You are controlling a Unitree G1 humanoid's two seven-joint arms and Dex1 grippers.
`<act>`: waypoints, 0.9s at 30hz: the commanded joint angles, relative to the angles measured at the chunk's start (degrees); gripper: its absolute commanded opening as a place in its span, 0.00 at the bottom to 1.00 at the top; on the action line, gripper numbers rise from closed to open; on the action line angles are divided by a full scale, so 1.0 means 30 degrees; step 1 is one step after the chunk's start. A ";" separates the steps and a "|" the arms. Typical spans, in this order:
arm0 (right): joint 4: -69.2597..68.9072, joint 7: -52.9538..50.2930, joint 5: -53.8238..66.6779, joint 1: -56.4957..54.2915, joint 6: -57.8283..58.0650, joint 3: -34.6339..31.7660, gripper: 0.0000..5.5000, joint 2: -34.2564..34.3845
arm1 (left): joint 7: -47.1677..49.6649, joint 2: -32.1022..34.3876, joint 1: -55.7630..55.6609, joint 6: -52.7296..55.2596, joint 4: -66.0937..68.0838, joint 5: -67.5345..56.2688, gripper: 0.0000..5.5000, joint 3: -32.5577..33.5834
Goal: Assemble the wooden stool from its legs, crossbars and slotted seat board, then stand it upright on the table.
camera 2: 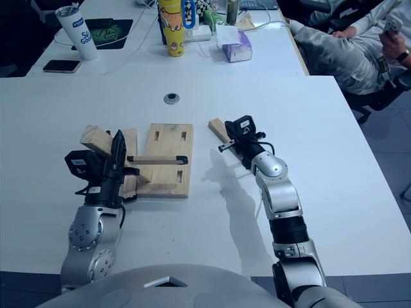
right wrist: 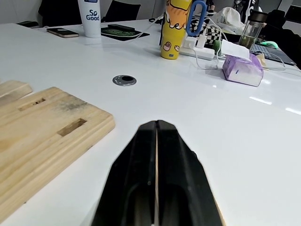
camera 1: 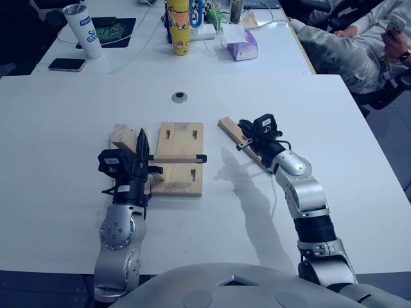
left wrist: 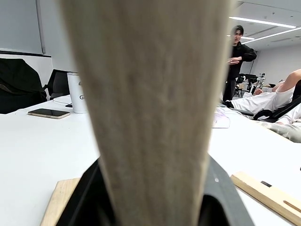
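Left eye view: the left claw (camera 1: 142, 154) is clamped on a wooden piece at the left edge of the slotted board (camera 1: 183, 183), with a thin bar across the board just beside it. The right claw (camera 1: 247, 133) sits over a plank (camera 1: 228, 126).
Left wrist view: the wooden piece stands between dark fingers (left wrist: 87, 200).
Right wrist view: fingers (right wrist: 136, 179) are pressed together with nothing between them, near the board.

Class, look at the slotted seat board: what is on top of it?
A thin wooden bar crosses over the seat board, beside the left gripper holding a wooden piece. Three slots show; anything beneath them is covered.
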 commanded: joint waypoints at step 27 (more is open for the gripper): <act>0.0316 -0.0433 -0.0085 -0.0176 -0.0338 -0.0236 0.00 0.0096 | 0.1261 0.6608 -1.5768 0.9200 -0.4682 0.1362 0.62 1.3300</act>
